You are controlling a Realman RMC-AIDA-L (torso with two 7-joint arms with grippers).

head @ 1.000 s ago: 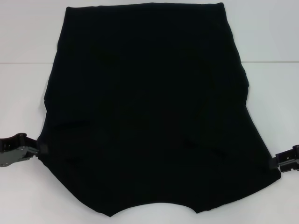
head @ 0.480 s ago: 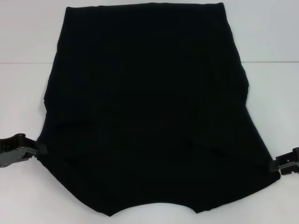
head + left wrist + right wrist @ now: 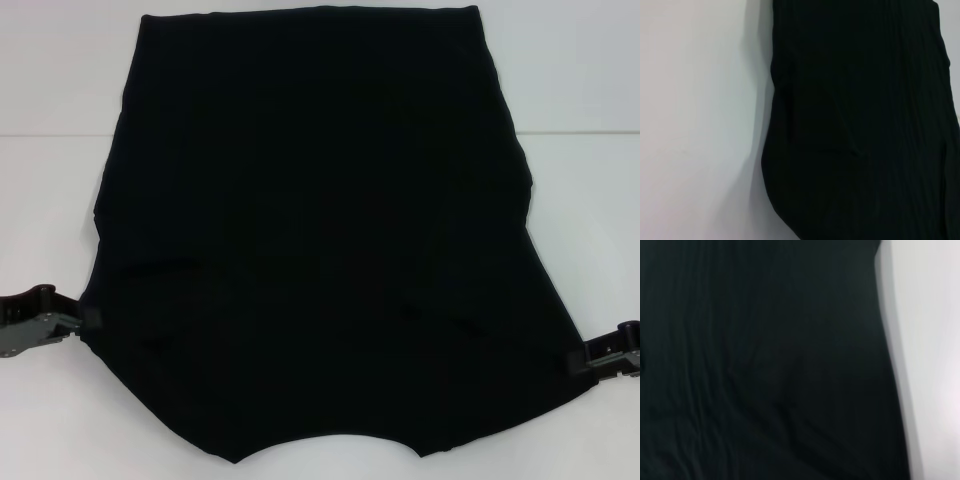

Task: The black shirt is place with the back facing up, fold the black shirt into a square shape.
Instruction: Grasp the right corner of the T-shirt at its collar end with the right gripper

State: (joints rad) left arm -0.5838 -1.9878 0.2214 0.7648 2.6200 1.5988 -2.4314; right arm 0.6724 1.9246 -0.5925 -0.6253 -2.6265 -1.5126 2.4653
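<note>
Across the white worktop [image 3: 40, 200] lies the black shirt [image 3: 320, 240], spread flat and taking up most of the head view, its straight far edge near the top of the picture and its curved neckline at the near edge, towards the robot. Soft creases run through the fabric near both lower corners. At the shirt's near left corner sits the left hand [image 3: 88, 318], low over the worktop, its fingertips right at the fabric's edge; whether they pinch the cloth or merely touch it cannot be told, since black fingers meet black fabric. At the near right corner sits the right hand [image 3: 582, 361], likewise at the very edge of the shirt, and how far it is open cannot be told either. Both hands are well apart, one on each side of the garment. From the left wrist, the shirt [image 3: 860, 125] fills one side of the picture, with bare worktop [image 3: 695, 120] beside it. From the right wrist, the shirt [image 3: 765, 360] covers nearly everything, a strip of worktop [image 3: 935, 340] showing along one edge.
</note>
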